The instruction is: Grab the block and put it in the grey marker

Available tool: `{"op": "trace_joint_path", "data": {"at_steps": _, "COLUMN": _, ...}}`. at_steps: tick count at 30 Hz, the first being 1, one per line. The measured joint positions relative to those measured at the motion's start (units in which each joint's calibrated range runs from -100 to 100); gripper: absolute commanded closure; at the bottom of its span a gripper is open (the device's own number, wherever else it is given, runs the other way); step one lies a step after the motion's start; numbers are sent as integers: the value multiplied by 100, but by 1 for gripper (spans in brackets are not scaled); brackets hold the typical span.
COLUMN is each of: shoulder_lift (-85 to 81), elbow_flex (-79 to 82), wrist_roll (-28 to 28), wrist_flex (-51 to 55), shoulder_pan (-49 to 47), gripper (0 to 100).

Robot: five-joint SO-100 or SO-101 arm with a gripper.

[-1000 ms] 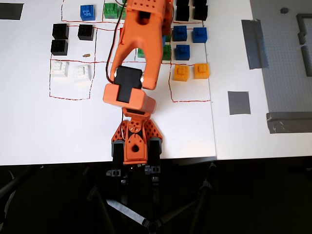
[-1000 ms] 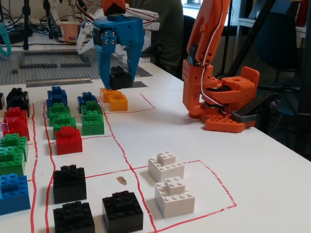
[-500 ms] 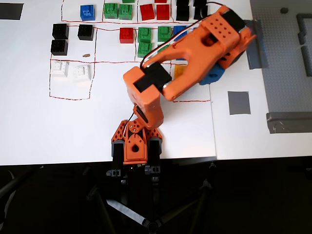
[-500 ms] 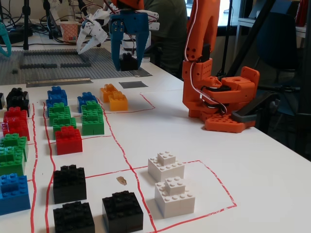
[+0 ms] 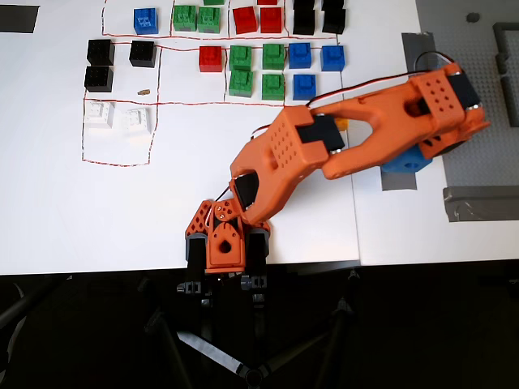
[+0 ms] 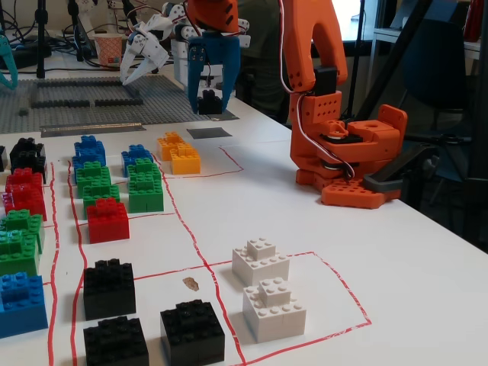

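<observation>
My gripper (image 6: 210,105) has blue fingers (image 6: 191,84) and hangs down at the far side of the table. It is shut on the block (image 6: 210,101), a small black brick held between the fingertips just above the table. The grey marker (image 6: 208,133), a flat square patch, lies just in front of and below the block. In the overhead view the gripper (image 5: 404,164) shows as a blue part at the top edge of the grey marker (image 5: 397,181). The block is hidden under the gripper there.
Rows of black (image 5: 100,52), blue (image 5: 145,20), green (image 5: 241,57), red (image 5: 211,58), yellow (image 6: 180,156) and white (image 5: 100,113) bricks lie inside red outlines. The arm's base (image 5: 219,243) is clamped at the table's near edge. A grey studded baseplate (image 5: 486,89) and tape strips (image 5: 478,204) lie beyond the marker.
</observation>
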Motion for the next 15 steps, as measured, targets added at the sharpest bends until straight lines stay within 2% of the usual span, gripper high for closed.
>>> {"op": "trace_joint_path", "data": {"at_steps": 15, "shoulder_lift": 1672, "elbow_flex": -1718, "wrist_roll": 127, "wrist_flex": -152, "shoulder_pan": 265, "gripper": 100}}
